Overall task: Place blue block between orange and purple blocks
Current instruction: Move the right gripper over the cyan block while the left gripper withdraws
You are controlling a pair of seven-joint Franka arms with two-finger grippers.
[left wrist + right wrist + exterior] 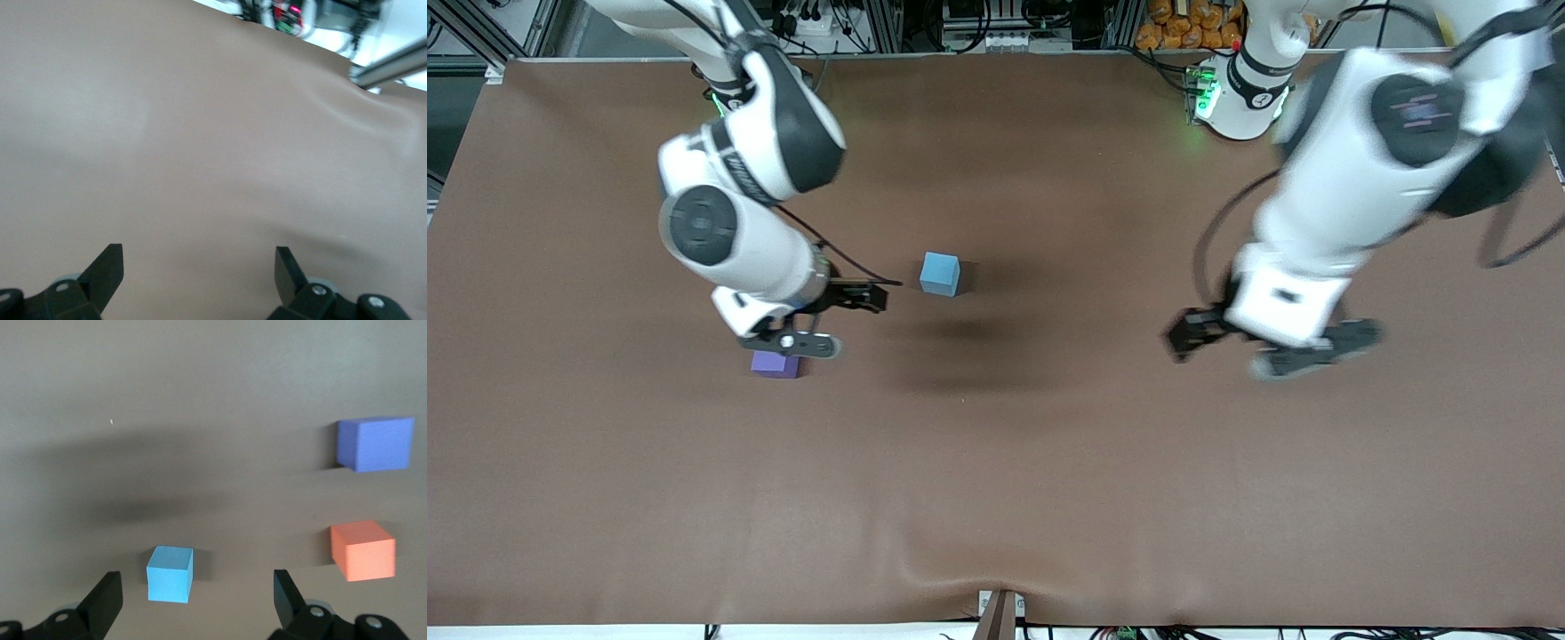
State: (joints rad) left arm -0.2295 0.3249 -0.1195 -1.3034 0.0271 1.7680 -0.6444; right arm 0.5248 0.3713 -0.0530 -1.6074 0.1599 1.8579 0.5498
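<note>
The blue block (940,273) sits on the brown table, near its middle. In the right wrist view the blue block (170,574) lies apart from the orange block (362,550) and the purple block (373,444), which stand side by side with a gap between them. The purple block (775,364) peeks out under my right gripper (831,320); the orange one is hidden there by the arm. My right gripper (197,579) hangs open and empty above the table beside the blue block. My left gripper (1258,348) (199,252) moves open over bare table at its own end.
The brown cloth (1049,489) covers the whole table and wrinkles slightly at the edge nearest the front camera. Cables, racks and the arm bases (1240,98) line the robots' edge.
</note>
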